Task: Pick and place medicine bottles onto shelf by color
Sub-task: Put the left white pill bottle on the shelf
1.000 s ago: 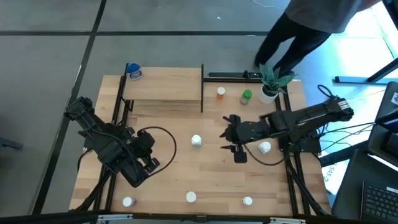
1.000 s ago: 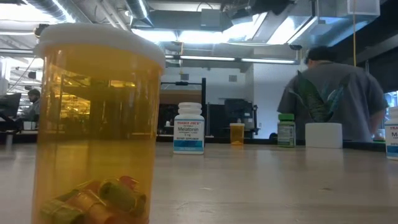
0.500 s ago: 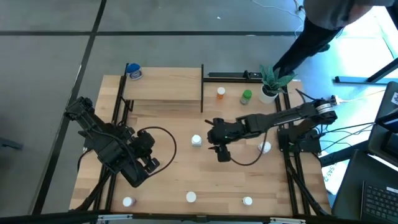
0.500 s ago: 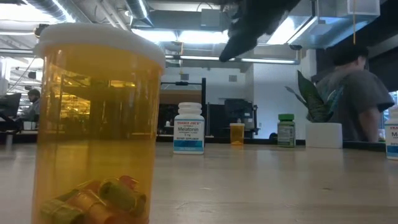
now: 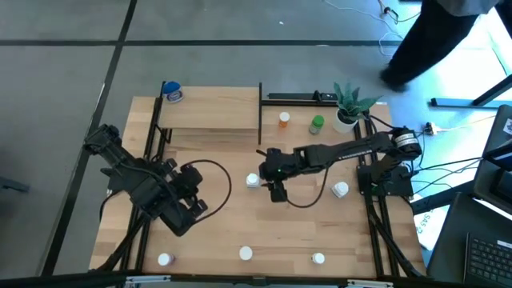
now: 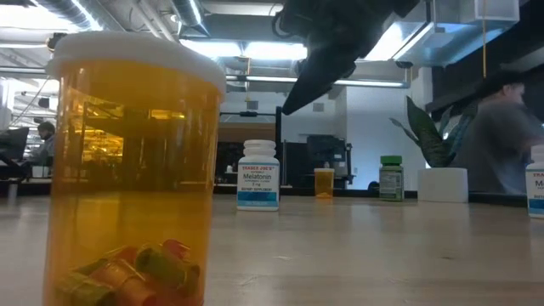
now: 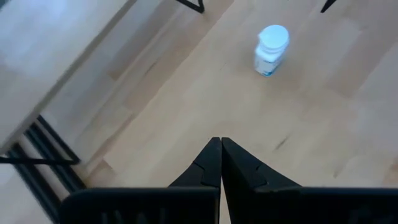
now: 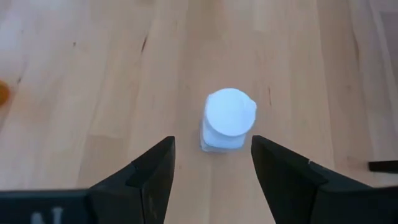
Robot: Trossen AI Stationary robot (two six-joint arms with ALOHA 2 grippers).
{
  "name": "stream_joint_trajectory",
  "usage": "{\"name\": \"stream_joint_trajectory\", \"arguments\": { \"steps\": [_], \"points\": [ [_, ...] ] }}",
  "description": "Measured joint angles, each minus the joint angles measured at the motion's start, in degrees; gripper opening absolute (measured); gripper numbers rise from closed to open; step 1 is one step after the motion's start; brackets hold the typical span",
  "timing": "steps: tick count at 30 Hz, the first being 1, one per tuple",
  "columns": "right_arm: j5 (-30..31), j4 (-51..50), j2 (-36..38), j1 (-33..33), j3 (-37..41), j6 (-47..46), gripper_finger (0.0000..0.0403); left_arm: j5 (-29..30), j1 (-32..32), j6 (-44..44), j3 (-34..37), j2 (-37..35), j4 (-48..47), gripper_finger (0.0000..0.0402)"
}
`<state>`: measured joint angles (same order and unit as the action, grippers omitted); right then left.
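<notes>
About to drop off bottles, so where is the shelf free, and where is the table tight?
The shelf top is bare except for the blue bottle at its far left corner. It is crowded right of the shelf, around the orange bottle, green bottle and plant. The open right pincer hangs by the white bottle mid-table.
</notes>
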<state>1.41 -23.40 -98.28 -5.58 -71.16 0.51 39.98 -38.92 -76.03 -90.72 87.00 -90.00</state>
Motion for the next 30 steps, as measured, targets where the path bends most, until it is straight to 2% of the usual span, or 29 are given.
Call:
{"name": "stream_joint_trajectory", "arguments": {
  "steps": [9, 14, 19, 30],
  "points": [
    [-0.02, -0.24, 0.07, 0.11, 0.0, -0.29, 0.0215, -0.08, 4.85, 5.93, 0.0, 0.0, 0.14, 0.0],
    [-0.02, -0.24, 0.07, 0.11, 0.0, -0.39, 0.0215, -0.25, 5.15, 6.53, 0.0, 0.0, 0.17, 0.0],
    [-0.02, -0.24, 0.09, 0.11, 0.0, -0.42, 0.0215, -0.67, 5.16, 11.93, 0.0, 0.0, 0.21, 0.0],
    [-0.02, -0.24, 0.11, 0.11, 0.02, -0.42, 0.0215, -0.67, 5.16, 12.15, 0.0, 0.0, 3.72, 0.0]
  ]
}}
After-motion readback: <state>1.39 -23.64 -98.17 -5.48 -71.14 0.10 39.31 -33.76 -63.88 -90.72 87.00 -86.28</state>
